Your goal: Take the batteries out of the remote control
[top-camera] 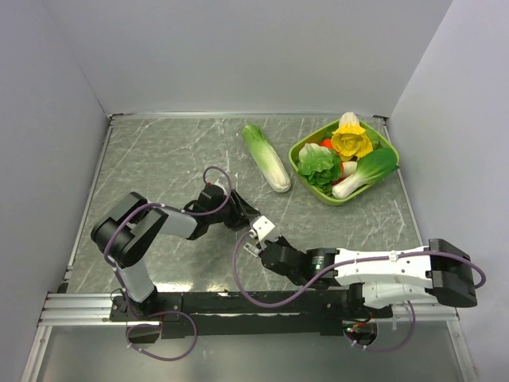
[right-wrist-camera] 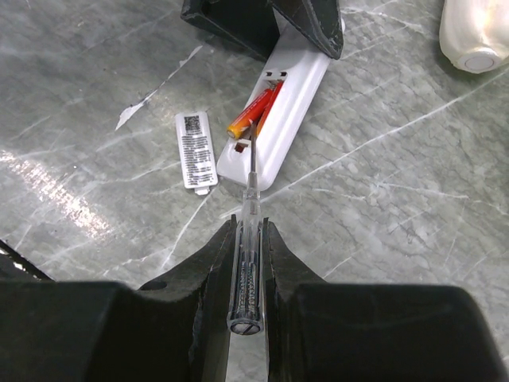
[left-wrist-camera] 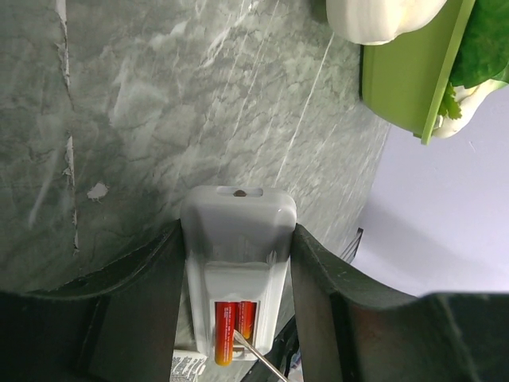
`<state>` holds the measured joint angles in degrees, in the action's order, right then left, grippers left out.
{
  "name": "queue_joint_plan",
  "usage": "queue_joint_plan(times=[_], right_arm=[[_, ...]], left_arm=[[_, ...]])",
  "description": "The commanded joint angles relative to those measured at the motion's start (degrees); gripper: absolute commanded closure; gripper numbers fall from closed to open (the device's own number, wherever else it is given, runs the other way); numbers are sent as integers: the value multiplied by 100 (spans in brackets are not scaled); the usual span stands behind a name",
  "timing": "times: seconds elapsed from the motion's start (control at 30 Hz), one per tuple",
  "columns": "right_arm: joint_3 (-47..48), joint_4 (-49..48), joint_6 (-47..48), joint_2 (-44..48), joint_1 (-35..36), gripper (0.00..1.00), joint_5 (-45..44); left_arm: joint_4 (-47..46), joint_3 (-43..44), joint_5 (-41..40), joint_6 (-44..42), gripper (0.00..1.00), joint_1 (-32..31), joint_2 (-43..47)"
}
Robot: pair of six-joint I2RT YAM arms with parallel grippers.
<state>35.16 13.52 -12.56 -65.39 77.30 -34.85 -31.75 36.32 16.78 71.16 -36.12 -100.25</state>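
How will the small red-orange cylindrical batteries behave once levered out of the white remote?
They would probably roll: the batteries are round, and the grey marbled tabletop looks smooth. One end looks lifted from the white remote control, so they may pop free suddenly.

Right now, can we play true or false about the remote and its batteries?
1. The left gripper clamps the remote control. True.
2. The right gripper is empty. False: it holds a small screwdriver, its tip at the batteries.
3. Both batteries are out of the remote control. False: they sit in its open compartment.
4. The battery cover lies on the table beside the remote control. True.
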Motion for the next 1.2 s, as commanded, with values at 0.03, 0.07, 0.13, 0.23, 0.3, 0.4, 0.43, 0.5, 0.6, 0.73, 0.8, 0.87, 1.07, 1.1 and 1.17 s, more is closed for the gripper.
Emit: queue_joint_plan(times=[0.03,0.07,0.13,0.23,0.3,0.4,0.43,0.5,0.6,0.73,0.8,0.87,1.07,1.1,1.17], right_arm=[[185,-15,60,-106,40,100,-233],[176,-112,95,-123,31,100,-233],[184,-174,139,-167,40,100,-241],[220,-270,218,-264,40,100,-259],[211,-411,280,-326,40,100,-250],[185,-621,377,-396,40,100,-215],[193,-657,412,-422,40,100,-206],[228,-701,421,-484,40,100,-206],[228,-789,482,-563,40,100,-233],[272,-780,500,-607,40,100,-285],[220,-859,535,-581,31,100,-268],[176,-991,614,-546,40,100,-250],[228,-895,579,-598,40,100,-233],[237,-886,570,-590,40,100,-241],[220,-886,561,-519,49,100,-242]], left_arm=[[-148,86,-69,-49,99,-53,225],[-156,86,-60,-40,99,-53,225],[-191,77,-52,-23,99,-62,216],[-209,95,-43,-14,99,-79,190],[-227,95,-43,-5,99,-80,181],[-227,95,-43,-5,99,-97,181],[-218,86,-34,-5,99,-97,181],[-209,95,-34,-14,99,-97,190],[-200,95,-43,-14,99,-97,181],[-191,86,-43,-23,99,-97,155],[-209,86,-34,-23,99,-97,155],[-209,95,-43,-23,99,-97,154],[-130,113,-60,-49,99,-97,181],[-104,121,-69,-58,99,-97,190],[-51,148,-78,-102,99,-97,190]])
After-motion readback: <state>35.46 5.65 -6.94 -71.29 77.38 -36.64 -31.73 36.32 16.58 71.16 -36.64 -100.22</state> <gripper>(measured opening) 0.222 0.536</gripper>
